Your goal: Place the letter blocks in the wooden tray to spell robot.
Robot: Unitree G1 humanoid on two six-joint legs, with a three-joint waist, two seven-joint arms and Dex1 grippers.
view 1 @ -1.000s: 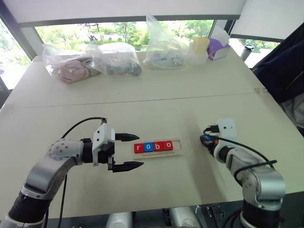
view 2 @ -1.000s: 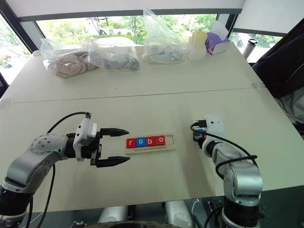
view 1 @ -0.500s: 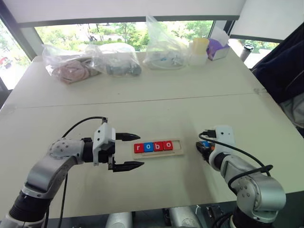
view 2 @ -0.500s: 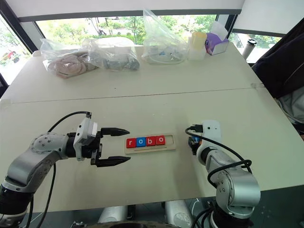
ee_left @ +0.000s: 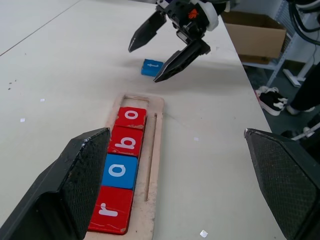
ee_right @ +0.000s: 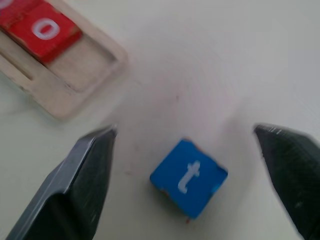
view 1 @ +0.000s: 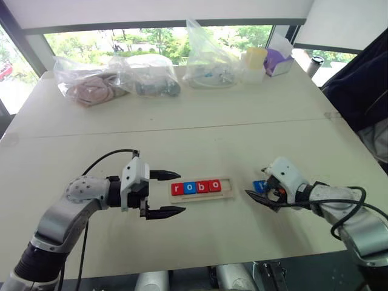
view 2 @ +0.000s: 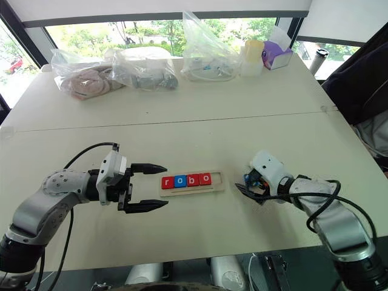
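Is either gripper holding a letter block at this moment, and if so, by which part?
Nothing is held. The right gripper is open above the blue t block, which lies on the table. The left gripper is open and empty.

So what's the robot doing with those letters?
It's spelling "robot" in the wooden tray. Four letter blocks, r, o, b, o, already sit in a row, with one slot at the end empty. The blue t block lies on the table beside the tray. The right gripper is open around it, not gripping. The left gripper is open at the tray's other end, holding nothing.
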